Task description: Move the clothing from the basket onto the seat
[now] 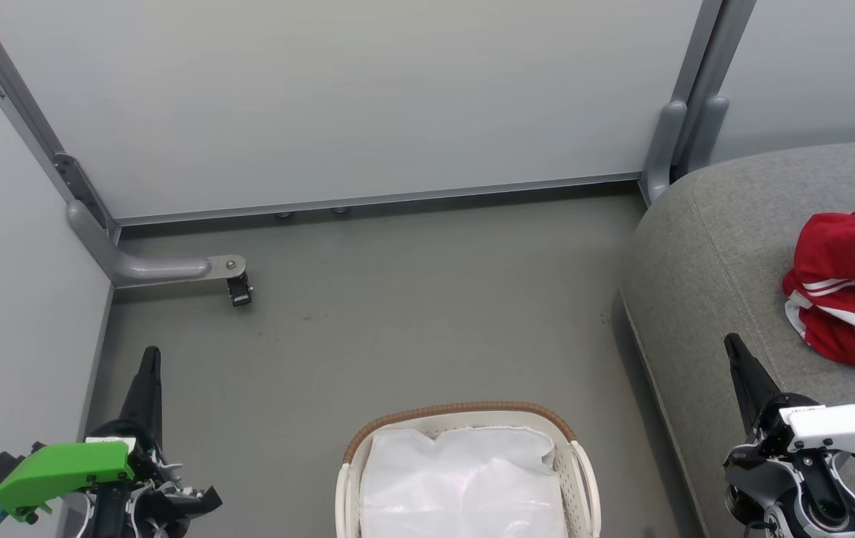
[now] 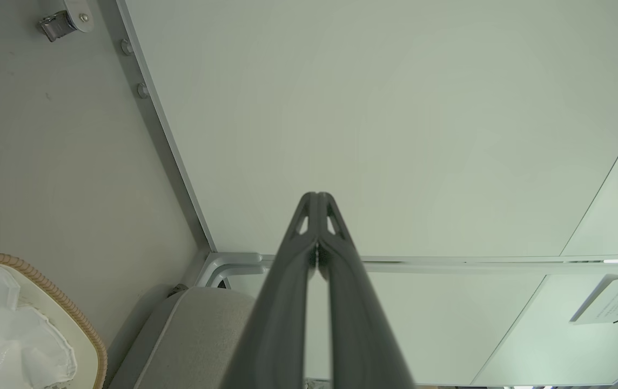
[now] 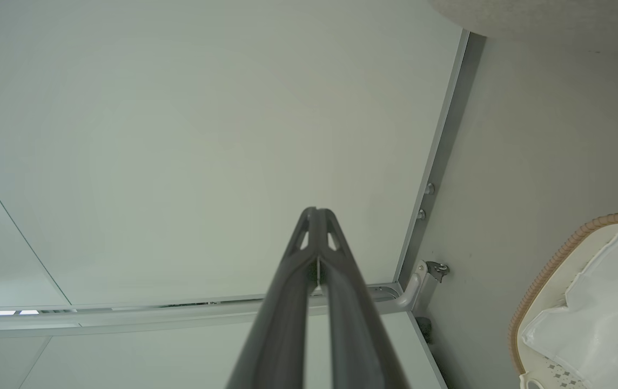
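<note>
The red clothing (image 1: 850,280) with white stripes lies crumpled on the grey seat (image 1: 726,246) at the right edge of the head view. The white basket (image 1: 584,467) with its brown rim stands on the floor at the bottom centre, holding a plain white translucent sheet (image 1: 465,482). My left gripper (image 1: 151,355) is shut at the lower left, well left of the basket, with nothing in it. My right gripper (image 1: 732,344) is shut over the seat's near edge, left of the clothing and apart from it. The wrist views show the left gripper (image 2: 317,195) and right gripper (image 3: 316,210) with tips together.
Pale partition walls (image 1: 338,97) on grey frames close off the back and left. A grey foot with a caster (image 1: 239,290) juts onto the floor at the back left. Grey floor (image 1: 412,321) stretches between the basket and the back wall. A paper label (image 2: 609,305) hangs on a partition.
</note>
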Available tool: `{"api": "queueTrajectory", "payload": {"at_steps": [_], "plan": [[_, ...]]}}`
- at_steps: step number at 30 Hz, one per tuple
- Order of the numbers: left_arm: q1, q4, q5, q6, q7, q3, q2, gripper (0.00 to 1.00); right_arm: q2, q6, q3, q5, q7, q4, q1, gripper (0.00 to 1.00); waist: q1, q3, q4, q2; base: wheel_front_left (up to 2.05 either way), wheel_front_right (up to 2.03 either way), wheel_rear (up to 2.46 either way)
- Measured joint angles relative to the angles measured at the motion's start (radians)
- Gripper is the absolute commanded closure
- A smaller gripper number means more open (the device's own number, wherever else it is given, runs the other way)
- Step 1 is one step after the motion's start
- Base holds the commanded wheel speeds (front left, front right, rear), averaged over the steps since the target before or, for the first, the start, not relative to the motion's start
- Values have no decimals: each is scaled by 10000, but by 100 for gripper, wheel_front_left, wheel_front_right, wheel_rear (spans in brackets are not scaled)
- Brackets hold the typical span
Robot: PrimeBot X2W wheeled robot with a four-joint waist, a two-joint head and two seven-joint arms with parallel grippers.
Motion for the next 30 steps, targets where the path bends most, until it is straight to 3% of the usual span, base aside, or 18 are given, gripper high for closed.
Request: {"api": "queueTrajectory", "payload": {"at_steps": [30], "plan": [[0,-2,0,0,0,-2,2,100,0,0,0,0,0,-2,0,100,0,0,0,0,0,0,0]]}}
